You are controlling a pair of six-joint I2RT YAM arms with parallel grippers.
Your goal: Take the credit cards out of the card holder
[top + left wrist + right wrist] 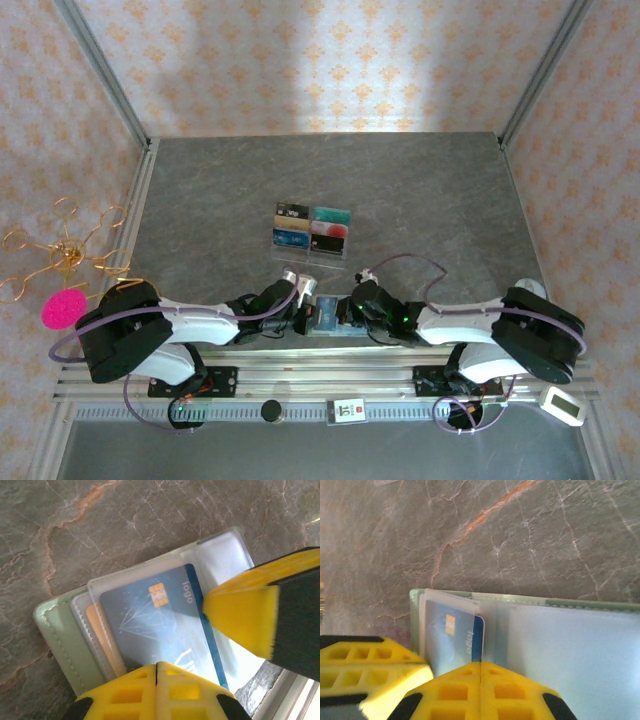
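Left gripper (156, 672): sitting fully closed, tips pressing down on the card holder (60, 630) (nothing pinched between them).
Right gripper (480, 672): sitting closed, one finger touching the edge of the blue card (150, 625).
Card holder: lying unfolded on the table (100, 530) between both grippers, nearer the arm bases than the tray of cards (310, 259).

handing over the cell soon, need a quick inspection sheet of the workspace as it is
surface: grey marble-look table, no spills seen
job's things: card holder lying open; blue card and orange card in its clear pockets
clutter: clear tray of cards beyond the holder
grippers: left gripper and right gripper both shut, at the holder; grip not discernible
cables: purple cables loop along both arms
surroundings: patterned walls; gold wire ornament with pink disc, left
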